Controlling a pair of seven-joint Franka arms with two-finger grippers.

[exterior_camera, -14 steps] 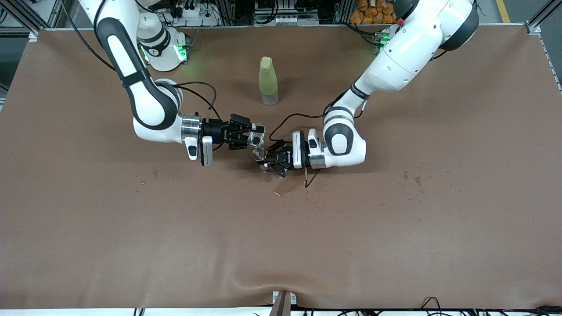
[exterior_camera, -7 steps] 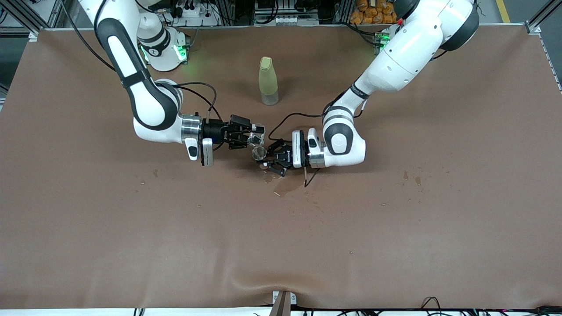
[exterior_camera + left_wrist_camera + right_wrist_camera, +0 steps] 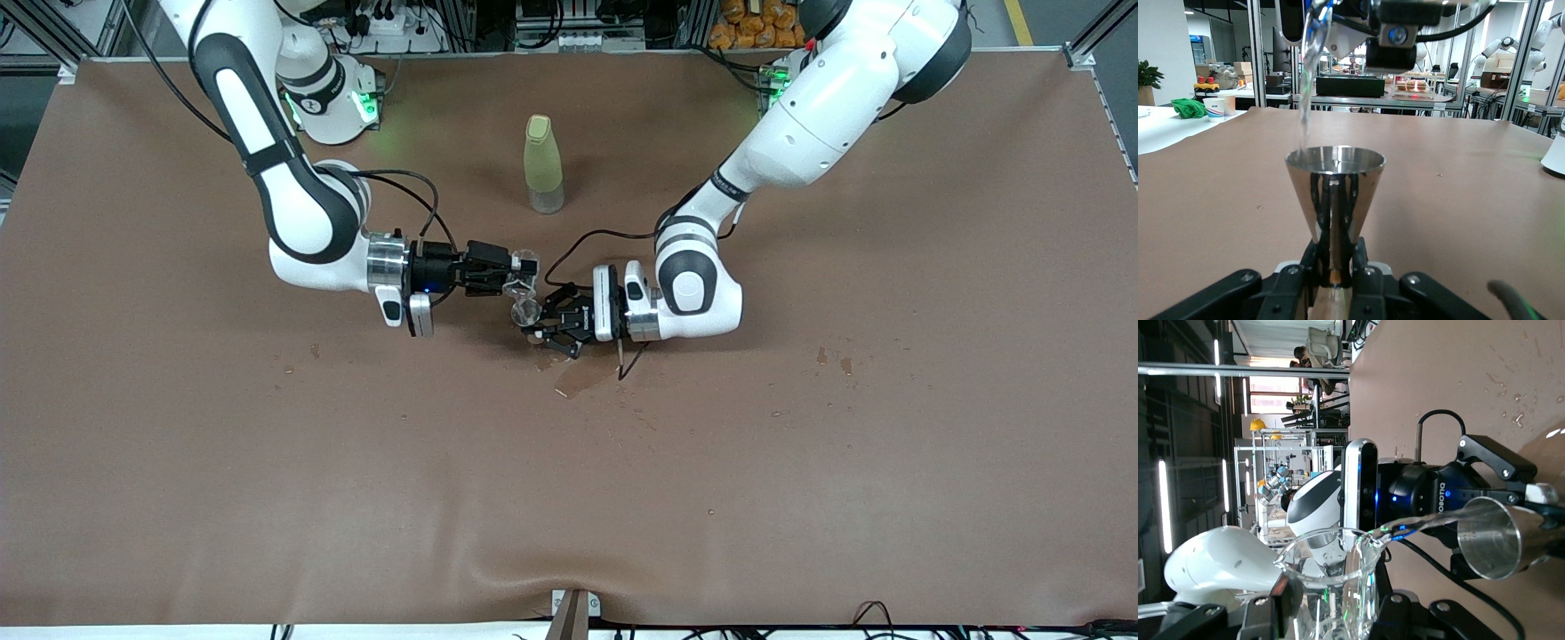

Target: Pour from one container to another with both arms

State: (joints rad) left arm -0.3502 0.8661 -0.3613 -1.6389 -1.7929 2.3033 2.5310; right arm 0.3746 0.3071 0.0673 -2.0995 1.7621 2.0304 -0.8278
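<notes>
My right gripper [image 3: 514, 274] is shut on the tiny clear glass cup [image 3: 518, 284] and holds it tipped on its side above the table's middle. In the right wrist view the cup [image 3: 1331, 577] sits between the fingers [image 3: 1288, 600], and a thin clear stream runs from its lip to the steel jigger [image 3: 1498, 537]. My left gripper [image 3: 539, 323] is shut on the jigger [image 3: 524, 311], which stands upright just under the cup. In the left wrist view the jigger [image 3: 1335, 193] is pinched at its waist by the left gripper [image 3: 1335, 260], and the stream [image 3: 1303, 100] falls onto its rim.
A tall yellow-green bottle [image 3: 543, 164] stands farther from the front camera than both grippers. A wet patch [image 3: 582, 378] darkens the brown cloth just under and nearer than the left gripper. Small stains [image 3: 831, 358] lie toward the left arm's end.
My right wrist has rolled, tipping the glass cup further over the jigger. The left gripper with the jigger has stayed almost still.
</notes>
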